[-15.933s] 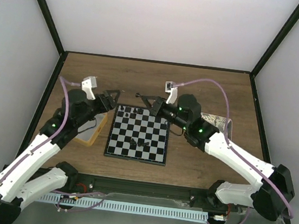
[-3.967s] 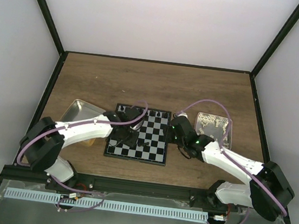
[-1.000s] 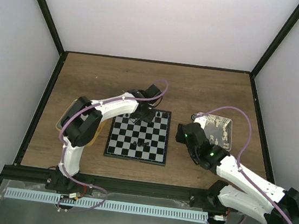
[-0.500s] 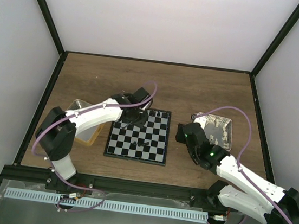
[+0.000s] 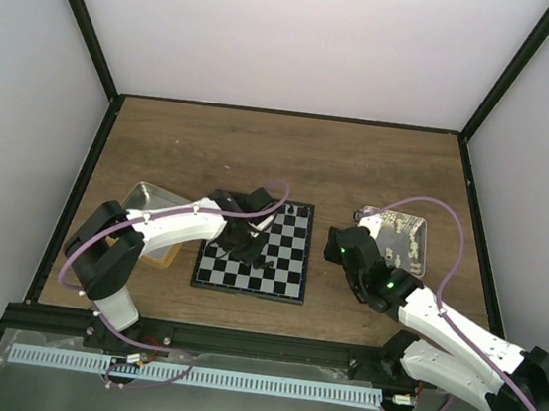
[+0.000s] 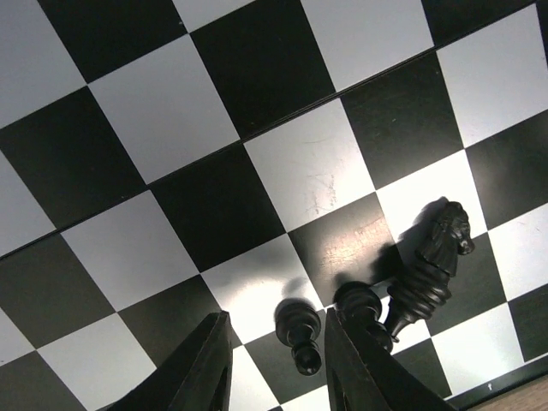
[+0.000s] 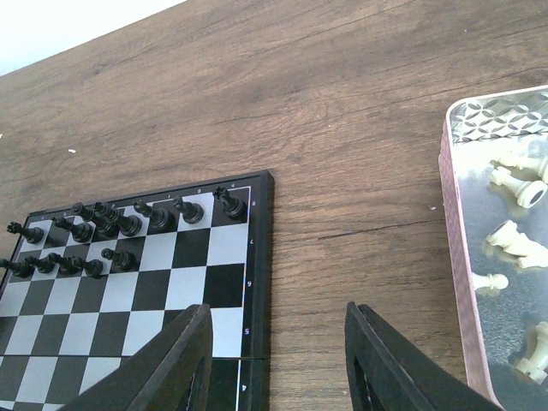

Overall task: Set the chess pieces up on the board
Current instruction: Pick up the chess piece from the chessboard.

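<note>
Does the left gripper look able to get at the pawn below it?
Likely yes: the left gripper is open with the pawn between its fingers. A second piece and the knight are close by one finger and could get bumped.

Reaches inward with left arm (image 5: 167,227), elbow folded close to base. Points left gripper (image 6: 278,372) steeply down, fingers (image 6: 205,368) parted. Stretches right arm (image 5: 450,327) low, leftward. Carries right gripper (image 7: 278,360) tilted forward, jaws apart.

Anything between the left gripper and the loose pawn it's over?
Nothing visible: the pawn sits in line with the gap of the open left gripper. Another piece and a knight are close beside it.
</note>
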Motion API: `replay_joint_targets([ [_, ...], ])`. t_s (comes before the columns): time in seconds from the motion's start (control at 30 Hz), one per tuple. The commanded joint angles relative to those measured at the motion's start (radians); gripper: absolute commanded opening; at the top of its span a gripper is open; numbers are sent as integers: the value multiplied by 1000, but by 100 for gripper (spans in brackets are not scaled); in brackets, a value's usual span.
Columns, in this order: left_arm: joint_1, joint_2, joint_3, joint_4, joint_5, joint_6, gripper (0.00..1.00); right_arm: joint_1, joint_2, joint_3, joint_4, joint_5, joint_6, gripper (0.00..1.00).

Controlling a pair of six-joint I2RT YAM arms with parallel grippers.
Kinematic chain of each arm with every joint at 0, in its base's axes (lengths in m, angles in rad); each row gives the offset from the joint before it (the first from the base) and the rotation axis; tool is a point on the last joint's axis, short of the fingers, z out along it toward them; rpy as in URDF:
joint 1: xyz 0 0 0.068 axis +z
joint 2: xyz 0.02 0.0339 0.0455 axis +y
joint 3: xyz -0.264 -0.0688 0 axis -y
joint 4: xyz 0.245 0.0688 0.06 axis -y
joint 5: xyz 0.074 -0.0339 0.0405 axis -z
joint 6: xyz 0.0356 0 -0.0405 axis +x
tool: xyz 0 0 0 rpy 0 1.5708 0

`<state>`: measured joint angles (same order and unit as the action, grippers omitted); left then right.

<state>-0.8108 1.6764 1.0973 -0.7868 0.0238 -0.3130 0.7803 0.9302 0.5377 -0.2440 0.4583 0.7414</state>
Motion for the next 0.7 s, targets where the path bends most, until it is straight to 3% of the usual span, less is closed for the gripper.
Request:
replay_joint_targets([
  [0.0, -9, 6, -2, 3, 25, 25, 32, -9, -19, -8, -12, 43, 22, 44],
  [0.33, -37, 34, -2, -9, -1, 31, 26, -8, -25, -13, -13, 43, 19, 45],
  [0.67, -43, 36, 26, -17, -68, 39, 6, -9, -29, -10, -6, 37, 17, 45],
])
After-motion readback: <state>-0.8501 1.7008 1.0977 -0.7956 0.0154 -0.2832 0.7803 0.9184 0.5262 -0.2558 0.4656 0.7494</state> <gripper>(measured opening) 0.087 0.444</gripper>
